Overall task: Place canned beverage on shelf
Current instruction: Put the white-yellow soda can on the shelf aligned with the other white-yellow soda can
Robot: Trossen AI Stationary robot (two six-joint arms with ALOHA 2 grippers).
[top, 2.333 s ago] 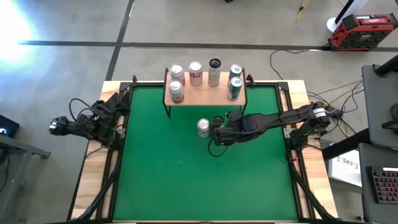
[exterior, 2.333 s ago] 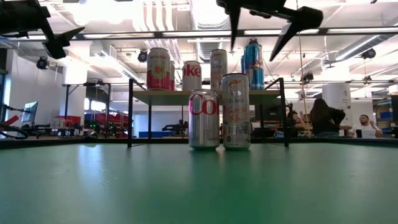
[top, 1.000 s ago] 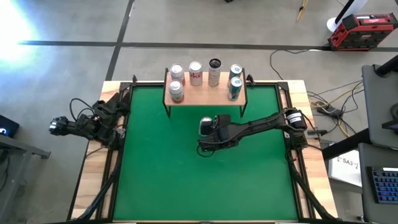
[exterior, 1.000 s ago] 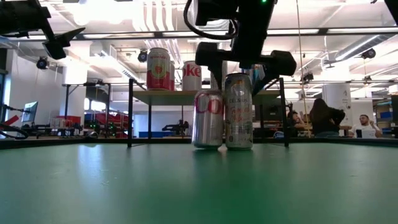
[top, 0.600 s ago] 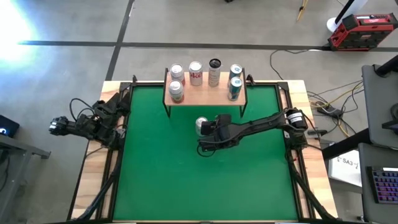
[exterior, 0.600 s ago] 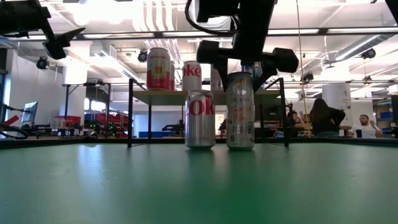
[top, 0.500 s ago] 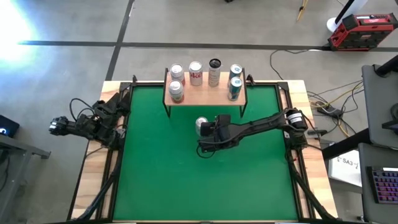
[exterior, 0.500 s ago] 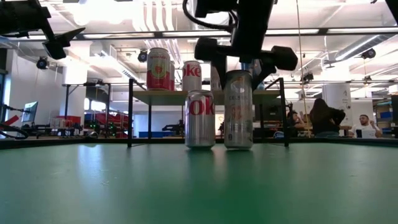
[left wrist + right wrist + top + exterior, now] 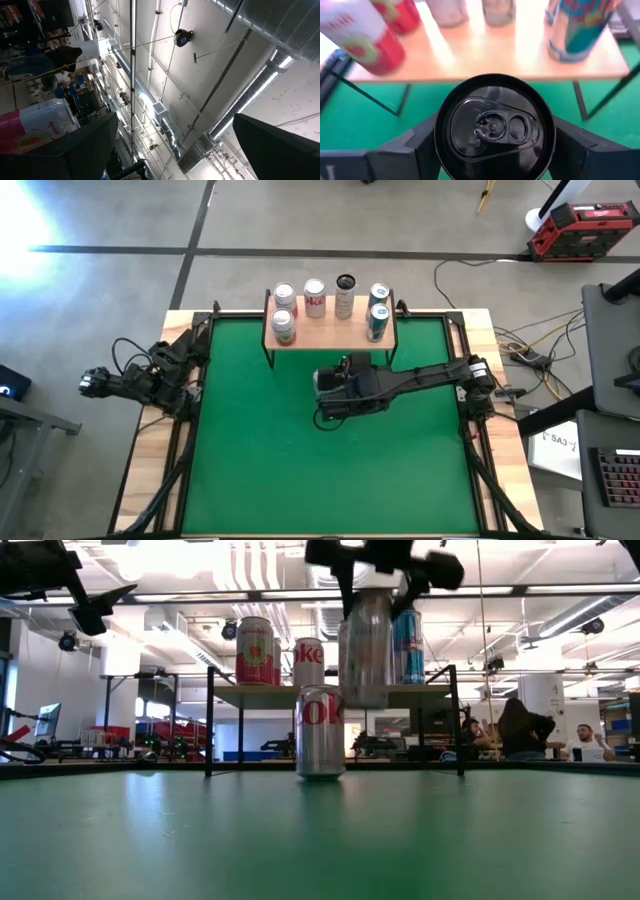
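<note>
Holding a tall silver can (image 9: 364,645) clamped in my right gripper (image 9: 378,570), lifted clear of the green mat (image 9: 300,450), just near of the shelf (image 9: 330,332) (six cans up already). Placing remains; cola can (image 9: 321,732) waits below.

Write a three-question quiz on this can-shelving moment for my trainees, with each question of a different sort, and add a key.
1. True or false: the right gripper holds a silver can lifted off the green mat.
2. Which stands alone on the mat? A) Coke can B) blue can
3. Fill in: the left gripper waits, open, at the table's ____ edge.

Key: 1 true; 2 A; 3 left.
</note>
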